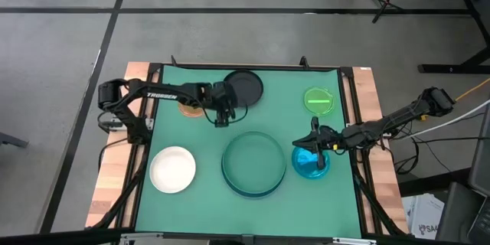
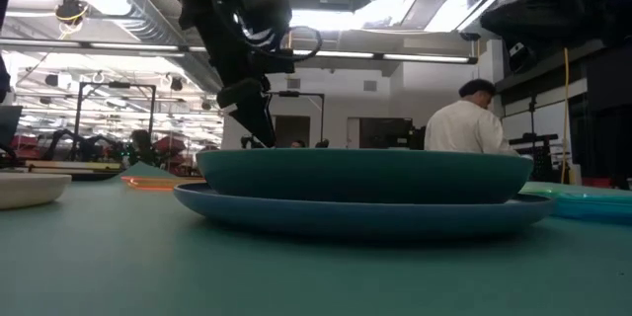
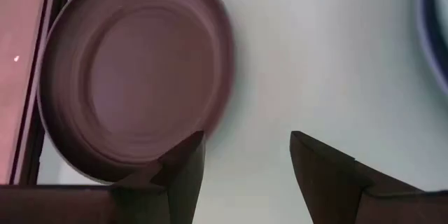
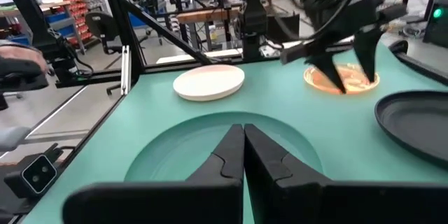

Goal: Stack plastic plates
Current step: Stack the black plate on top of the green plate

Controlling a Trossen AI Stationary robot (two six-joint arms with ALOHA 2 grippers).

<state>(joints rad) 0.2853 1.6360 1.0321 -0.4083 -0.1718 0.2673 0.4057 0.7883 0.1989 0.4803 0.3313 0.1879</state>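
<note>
Fingers of the left gripper stand wide beside the black plate near the desk's far edge, while the right gripper, pressed shut and empty, hangs over the cyan plate.

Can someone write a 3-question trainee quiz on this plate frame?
1. True or false: the teal plate sits on the dark blue plate.
2. Which gripper has its fingers apart: left or right?
3. Which plate lies below the right gripper? A. white plate B. cyan plate C. green plate

Key: 1 true; 2 left; 3 B.
</note>
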